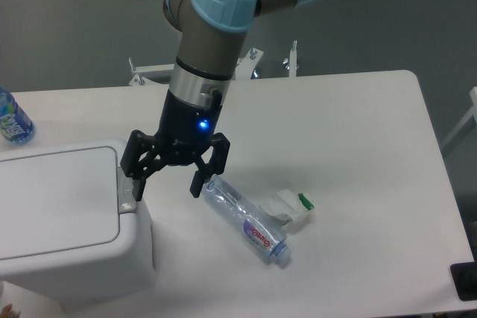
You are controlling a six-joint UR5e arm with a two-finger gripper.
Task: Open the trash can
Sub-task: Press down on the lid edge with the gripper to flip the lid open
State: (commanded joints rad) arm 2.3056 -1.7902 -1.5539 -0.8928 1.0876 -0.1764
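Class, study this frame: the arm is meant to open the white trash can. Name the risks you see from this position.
1. The gripper is open, with one finger by the grey latch on the trash can rim; it may slip beside the button, leaving the lid shut.
2. The other finger hangs high above the lying clear bottle; a downward move might knock it and roll it across the table.

We see the trash can [67, 221] at the desk's near-left corner: white, boxy, rounded corners, flat lid shut, grey latch on its right rim.
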